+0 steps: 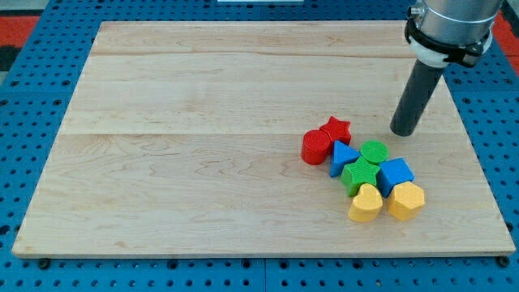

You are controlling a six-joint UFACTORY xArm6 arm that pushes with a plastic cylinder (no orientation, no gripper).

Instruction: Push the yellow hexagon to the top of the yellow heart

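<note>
Arm housing cut off at the view's top right corner; only its lower collar and the dark rod show. My tip (403,132) rests on the worktop (203,122), in the open, touching no block. There are no fingers on this rig, so nothing is released, clenched or grasped.

Blocks packed tight in one cluster at the view's lower right, so several edges overlap and some outlines are hard to read. Green star (360,174) partly masked by neighbours at its lower side. Green round block (374,151) shows mostly its top. Blue triangle (342,156) wedged between red cylinder (315,148) and the greens. Red star (336,129) sits at the cluster's top, touching the red cylinder. Blue cube (396,173) just right of the green star.

Yellow hexagon (406,200) lies at the cluster's lower right corner, touching the blue cube above it. Yellow heart (366,203) is just beside it on the view's left; whether they touch I cannot tell.

Hexagon lies below my tip, toward the view's bottom, well apart, with the blue cube between them.
</note>
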